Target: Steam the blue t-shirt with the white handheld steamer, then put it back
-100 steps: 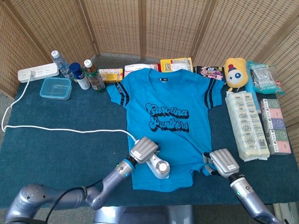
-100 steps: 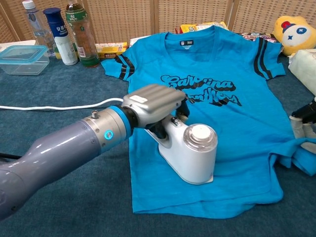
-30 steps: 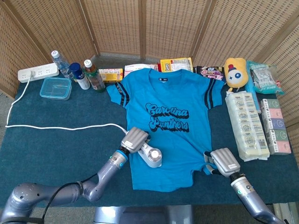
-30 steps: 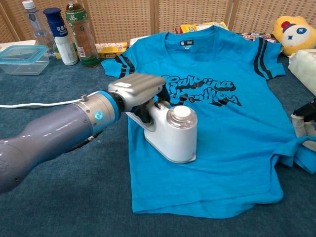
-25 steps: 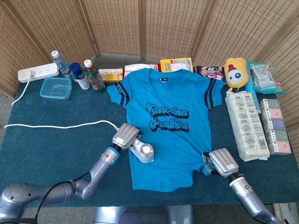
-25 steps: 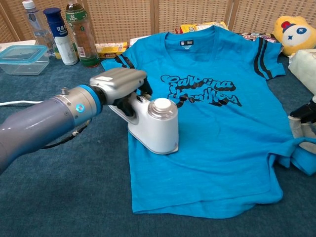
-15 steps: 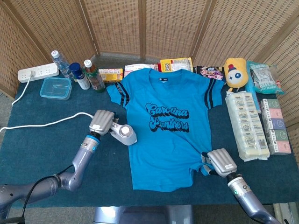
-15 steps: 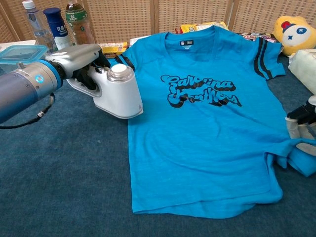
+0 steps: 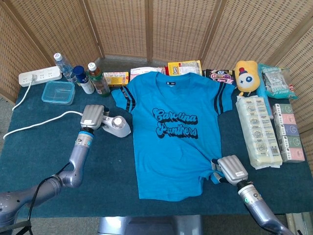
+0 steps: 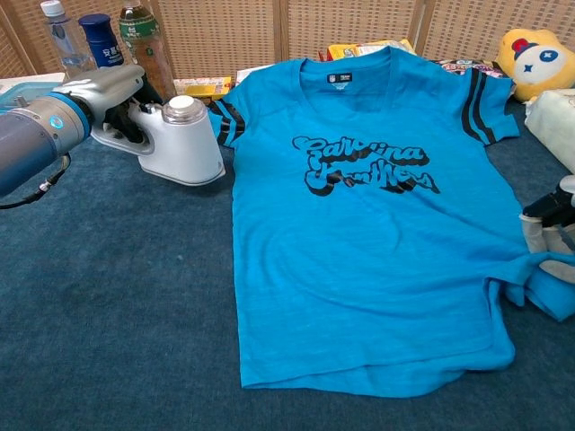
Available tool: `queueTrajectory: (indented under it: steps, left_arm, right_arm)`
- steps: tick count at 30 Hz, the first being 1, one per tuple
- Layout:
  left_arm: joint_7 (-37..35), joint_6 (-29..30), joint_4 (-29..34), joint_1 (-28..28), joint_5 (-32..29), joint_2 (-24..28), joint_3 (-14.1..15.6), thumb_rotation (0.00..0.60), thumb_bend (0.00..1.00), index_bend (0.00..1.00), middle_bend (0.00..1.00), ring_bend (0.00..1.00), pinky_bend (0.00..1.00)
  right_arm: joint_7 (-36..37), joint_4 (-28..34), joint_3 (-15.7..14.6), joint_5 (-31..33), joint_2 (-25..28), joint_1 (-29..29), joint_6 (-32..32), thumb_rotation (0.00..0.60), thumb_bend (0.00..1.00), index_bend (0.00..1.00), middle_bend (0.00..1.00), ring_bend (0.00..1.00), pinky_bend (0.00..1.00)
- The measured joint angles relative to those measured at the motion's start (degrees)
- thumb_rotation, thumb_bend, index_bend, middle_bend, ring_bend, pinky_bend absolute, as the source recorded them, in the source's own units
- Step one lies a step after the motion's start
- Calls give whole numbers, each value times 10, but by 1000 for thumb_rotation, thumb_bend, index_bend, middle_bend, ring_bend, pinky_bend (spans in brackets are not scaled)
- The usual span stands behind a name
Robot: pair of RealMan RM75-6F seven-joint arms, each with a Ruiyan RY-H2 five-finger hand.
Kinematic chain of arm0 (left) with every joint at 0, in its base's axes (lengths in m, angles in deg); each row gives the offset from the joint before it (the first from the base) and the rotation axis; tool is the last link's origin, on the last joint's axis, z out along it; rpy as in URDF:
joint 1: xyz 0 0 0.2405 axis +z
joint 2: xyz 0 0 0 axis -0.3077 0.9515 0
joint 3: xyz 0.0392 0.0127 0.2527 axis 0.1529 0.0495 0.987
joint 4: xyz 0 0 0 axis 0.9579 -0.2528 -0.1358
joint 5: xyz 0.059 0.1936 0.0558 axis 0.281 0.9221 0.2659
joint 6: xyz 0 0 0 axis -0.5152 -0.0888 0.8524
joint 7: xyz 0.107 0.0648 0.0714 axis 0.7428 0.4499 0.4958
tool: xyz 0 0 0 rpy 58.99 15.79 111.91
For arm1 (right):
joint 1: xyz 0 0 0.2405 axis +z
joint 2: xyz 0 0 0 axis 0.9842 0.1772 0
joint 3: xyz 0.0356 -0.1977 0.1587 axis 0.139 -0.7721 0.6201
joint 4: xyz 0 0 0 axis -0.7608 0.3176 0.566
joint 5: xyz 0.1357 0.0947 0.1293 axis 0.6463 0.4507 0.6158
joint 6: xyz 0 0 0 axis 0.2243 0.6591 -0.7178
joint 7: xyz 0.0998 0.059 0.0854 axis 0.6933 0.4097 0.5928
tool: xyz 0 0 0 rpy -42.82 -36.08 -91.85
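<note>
Both hands are busy: the left hand [image 9: 93, 116] has carried the white handheld steamer [image 10: 175, 141] off the blue t-shirt [image 9: 174, 130] onto the mat just beside its sleeve, fingers wrapped round the handle. Steaming looks done; letting go comes next. The right hand [image 9: 231, 170] pinches the bunched hem.

Woven wicker folding screen [image 9: 146, 29] behind a table [image 9: 44, 156] under dark teal cloth.
</note>
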Motion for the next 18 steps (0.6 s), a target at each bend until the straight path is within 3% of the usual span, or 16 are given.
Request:
queueTrajectory:
  steps: [14, 18]
  left_arm:
    - [-28, -50, -106, -39, -12, -67, -18, 600, 427, 776, 813, 733, 733]
    - [-32, -59, -103, -39, -11, -66, -17, 600, 391, 777, 778, 674, 648]
  right_arm:
    - [-13, 5, 5, 15, 0, 4, -6, 600, 512, 707, 668, 731, 875]
    - [-17, 8, 5, 17, 2, 4, -5, 600, 512, 707, 669, 730, 876]
